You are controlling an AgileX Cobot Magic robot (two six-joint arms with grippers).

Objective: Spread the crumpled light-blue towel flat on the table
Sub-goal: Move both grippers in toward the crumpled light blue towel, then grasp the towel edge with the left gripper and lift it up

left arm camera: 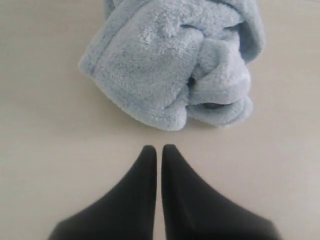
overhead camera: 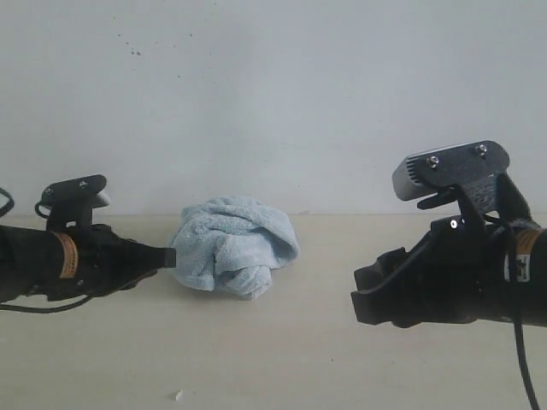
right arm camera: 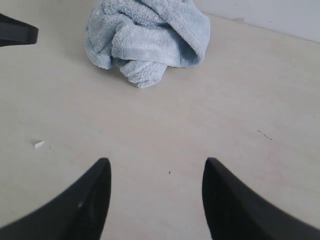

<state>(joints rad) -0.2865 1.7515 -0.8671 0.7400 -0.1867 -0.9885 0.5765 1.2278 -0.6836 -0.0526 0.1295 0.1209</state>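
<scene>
The light-blue towel (overhead camera: 235, 246) lies crumpled in a lump on the beige table (overhead camera: 299, 367), near the back wall. My left gripper (overhead camera: 167, 256) is level with the lump's left side. In the left wrist view its fingers are shut together (left arm camera: 159, 148) with nothing between them, and a strip of bare table separates the tips from the towel (left arm camera: 170, 65). My right gripper (overhead camera: 367, 299) hangs at the right, well away from the towel. Its jaws stand wide open (right arm camera: 156, 162) over bare table, with the towel (right arm camera: 147, 37) far ahead of them.
A white wall (overhead camera: 273, 85) rises just behind the towel. A small white scrap (overhead camera: 178, 395) lies near the table's front edge, also seen as a scrap (right arm camera: 39, 144) in the right wrist view. The left fingertip (right arm camera: 20, 32) shows there too.
</scene>
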